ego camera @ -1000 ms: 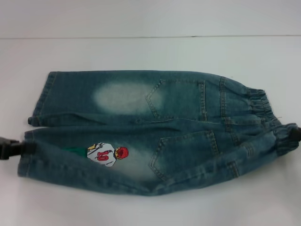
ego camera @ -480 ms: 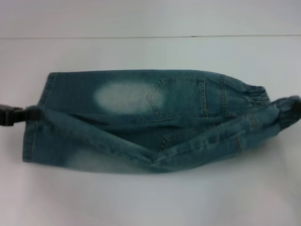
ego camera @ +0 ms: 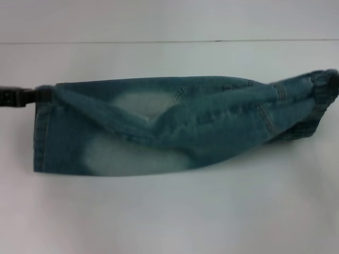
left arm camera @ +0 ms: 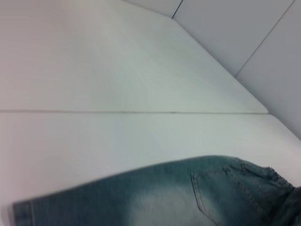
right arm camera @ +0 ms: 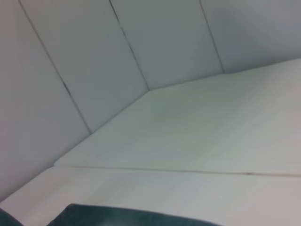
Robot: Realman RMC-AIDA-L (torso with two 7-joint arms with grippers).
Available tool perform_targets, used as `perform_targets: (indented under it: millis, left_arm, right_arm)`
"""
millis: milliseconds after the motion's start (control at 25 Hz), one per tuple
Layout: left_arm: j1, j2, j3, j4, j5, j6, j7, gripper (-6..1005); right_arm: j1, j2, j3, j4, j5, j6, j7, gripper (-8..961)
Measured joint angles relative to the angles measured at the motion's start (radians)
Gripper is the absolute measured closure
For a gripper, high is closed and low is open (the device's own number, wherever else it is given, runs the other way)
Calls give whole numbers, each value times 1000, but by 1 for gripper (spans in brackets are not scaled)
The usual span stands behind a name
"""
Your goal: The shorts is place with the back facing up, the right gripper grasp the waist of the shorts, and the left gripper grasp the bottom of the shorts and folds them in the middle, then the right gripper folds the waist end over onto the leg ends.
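The blue-green denim shorts (ego camera: 175,127) lie across the white table, waist to the right and leg hems to the left. Their near half is lifted and draped over the far half, underside up with a pale patch showing. My left gripper (ego camera: 33,96) is at the far left corner, shut on the bottom of the shorts (ego camera: 41,135). At the right edge, mostly out of frame, my right gripper (ego camera: 334,82) holds the bunched waist (ego camera: 317,87). Denim shows in the left wrist view (left arm camera: 164,193). A strip of it shows in the right wrist view (right arm camera: 117,217).
The white table (ego camera: 169,211) spreads around the shorts, with a thin seam (ego camera: 169,41) running across behind them. Pale wall panels (right arm camera: 164,37) rise at the table's far side.
Both grippers carried the near edge of the shorts up and away from me over the far half. The footballer print and near back pocket have turned under and out of sight.
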Motion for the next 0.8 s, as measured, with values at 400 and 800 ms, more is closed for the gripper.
perform_targets:
  millis: [400, 800]
  left_arm:
    - [-63, -15, 12, -46, -33, -144, 2, 999]
    - [-72, -41, 79, -100, -86, -351, 28, 1000]
  right_arm:
    - [62, -7, -32, 8, -7, 163, 2, 876]
    - [69, 4, -124, 16, -9, 330, 27, 874]
